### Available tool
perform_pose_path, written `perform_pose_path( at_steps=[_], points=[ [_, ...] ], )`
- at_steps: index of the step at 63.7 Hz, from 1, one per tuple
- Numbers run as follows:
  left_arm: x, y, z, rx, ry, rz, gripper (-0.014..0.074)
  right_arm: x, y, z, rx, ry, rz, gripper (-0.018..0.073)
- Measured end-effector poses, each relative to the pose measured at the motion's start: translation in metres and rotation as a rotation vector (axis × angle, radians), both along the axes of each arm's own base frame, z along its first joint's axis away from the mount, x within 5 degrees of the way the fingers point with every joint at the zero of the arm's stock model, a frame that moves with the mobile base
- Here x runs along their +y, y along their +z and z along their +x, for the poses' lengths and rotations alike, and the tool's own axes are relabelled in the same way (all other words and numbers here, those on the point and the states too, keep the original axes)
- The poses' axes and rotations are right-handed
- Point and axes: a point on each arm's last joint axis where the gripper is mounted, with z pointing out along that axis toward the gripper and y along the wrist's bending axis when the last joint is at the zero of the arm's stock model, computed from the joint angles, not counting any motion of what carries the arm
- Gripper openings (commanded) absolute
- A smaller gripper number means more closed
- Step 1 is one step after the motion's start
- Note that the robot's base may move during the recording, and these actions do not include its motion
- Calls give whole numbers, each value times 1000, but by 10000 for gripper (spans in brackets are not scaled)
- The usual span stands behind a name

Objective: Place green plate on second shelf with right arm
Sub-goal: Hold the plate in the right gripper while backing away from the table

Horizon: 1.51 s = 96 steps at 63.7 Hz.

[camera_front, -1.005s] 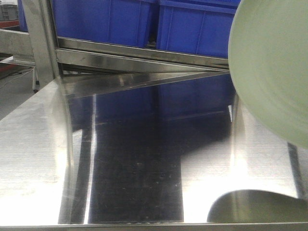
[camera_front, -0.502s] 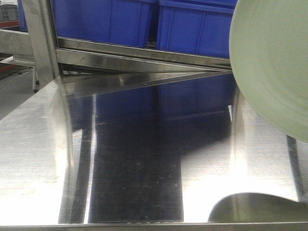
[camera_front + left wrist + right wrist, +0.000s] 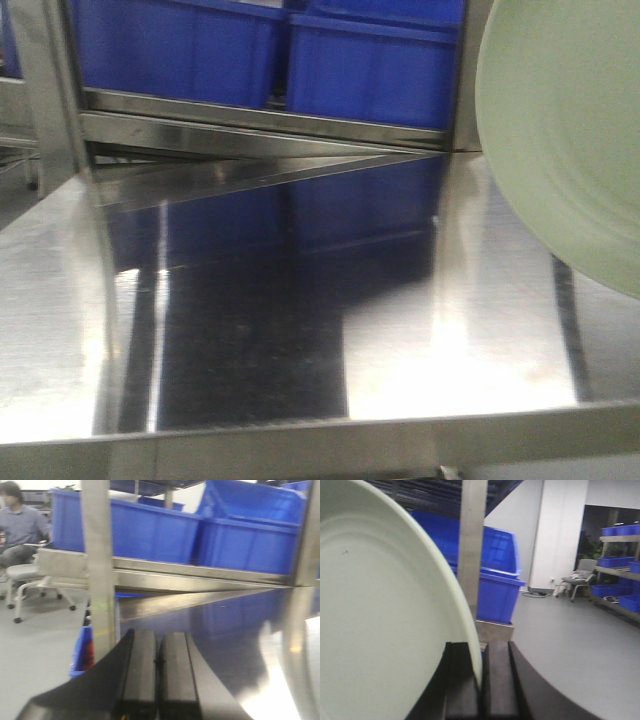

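Observation:
The green plate (image 3: pixel 570 130) is held tilted on edge in the air at the right of the front view, above the right part of a steel shelf surface (image 3: pixel 250 300). In the right wrist view the plate (image 3: pixel 380 620) fills the left half, and my right gripper (image 3: pixel 479 652) is shut on its rim, one finger on each face. My left gripper (image 3: pixel 158 645) is shut and empty, held up short of the front edge of the same steel surface (image 3: pixel 235 630). Neither gripper shows in the front view.
Blue plastic bins (image 3: pixel 300 55) stand on a steel ledge behind the surface. Steel uprights stand at the left (image 3: pixel 40 90) and by the plate (image 3: pixel 472 550). The surface's front edge (image 3: pixel 300 440) is near. A seated person (image 3: pixel 20 525) and chairs are off left.
The view has shifted: bins and uprights slid left, the shelf's front edge rose into view, and the plate's reflection at bottom right is gone. The plate stays at the right.

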Motion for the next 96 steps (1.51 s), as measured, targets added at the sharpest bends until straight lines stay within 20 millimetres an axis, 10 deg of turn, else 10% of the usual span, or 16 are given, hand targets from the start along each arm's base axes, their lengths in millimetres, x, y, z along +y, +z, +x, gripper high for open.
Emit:
perform_pose_path(
  at_steps=[96],
  points=[
    [0, 0, 0, 0, 2, 0, 130, 0, 0, 0, -2, 0, 1, 56]
  ],
)
